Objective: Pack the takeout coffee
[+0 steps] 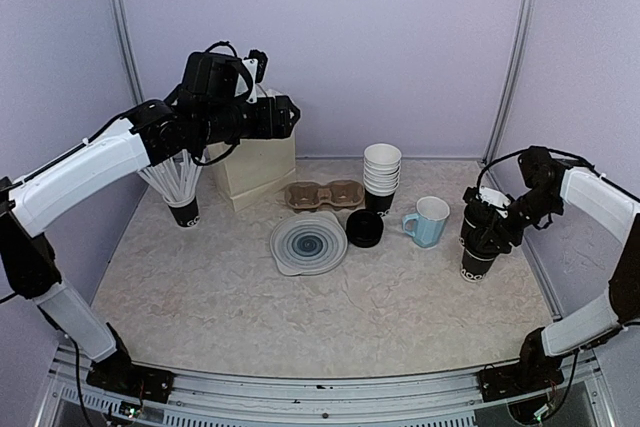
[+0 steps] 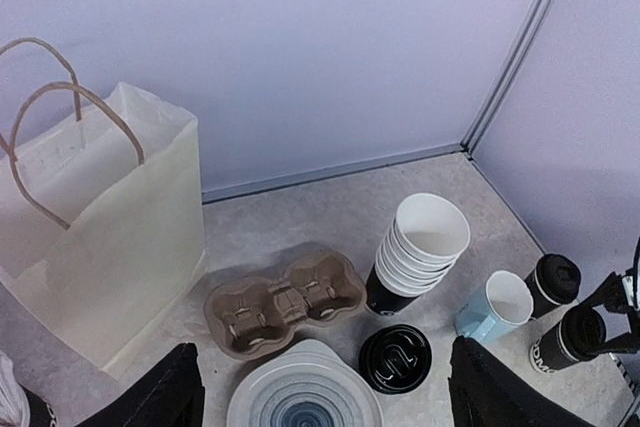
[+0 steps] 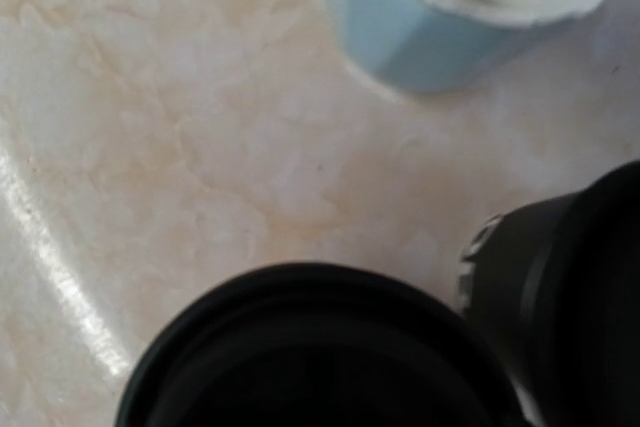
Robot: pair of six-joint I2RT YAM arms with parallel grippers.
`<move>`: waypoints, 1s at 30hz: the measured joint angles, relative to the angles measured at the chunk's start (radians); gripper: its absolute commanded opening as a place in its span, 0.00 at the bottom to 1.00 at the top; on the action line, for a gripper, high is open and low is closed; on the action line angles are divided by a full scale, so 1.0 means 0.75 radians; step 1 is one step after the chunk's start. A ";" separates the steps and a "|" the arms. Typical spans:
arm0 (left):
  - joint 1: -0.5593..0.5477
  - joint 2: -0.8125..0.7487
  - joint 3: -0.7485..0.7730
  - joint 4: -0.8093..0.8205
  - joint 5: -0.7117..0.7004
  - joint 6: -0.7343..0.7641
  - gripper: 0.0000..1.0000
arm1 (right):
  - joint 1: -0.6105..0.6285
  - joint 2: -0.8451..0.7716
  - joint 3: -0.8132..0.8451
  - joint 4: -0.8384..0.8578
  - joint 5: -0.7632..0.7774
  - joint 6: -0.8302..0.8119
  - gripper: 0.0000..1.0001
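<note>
Right tool (image 1: pixel 481 240) — pointing down — over takeout coffee (image 1: pixel 476 267).

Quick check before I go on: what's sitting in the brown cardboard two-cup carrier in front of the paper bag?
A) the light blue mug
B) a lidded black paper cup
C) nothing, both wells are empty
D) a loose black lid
C: in the left wrist view both wells of the brown moulded cardboard two-cup carrier are bare, and the loose round black lid lies beside it, not in it.

High rear overview; blue mug (image 1: pixel 428 222) in all views.
</note>
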 measured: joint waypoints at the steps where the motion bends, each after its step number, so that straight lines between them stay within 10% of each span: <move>1: 0.025 0.016 0.039 -0.017 0.009 0.006 0.83 | -0.003 0.006 -0.014 0.004 -0.001 -0.002 0.97; 30: 0.770 0.528 0.699 -0.215 0.422 0.223 0.70 | -0.011 -0.028 0.185 -0.203 -0.297 0.018 0.97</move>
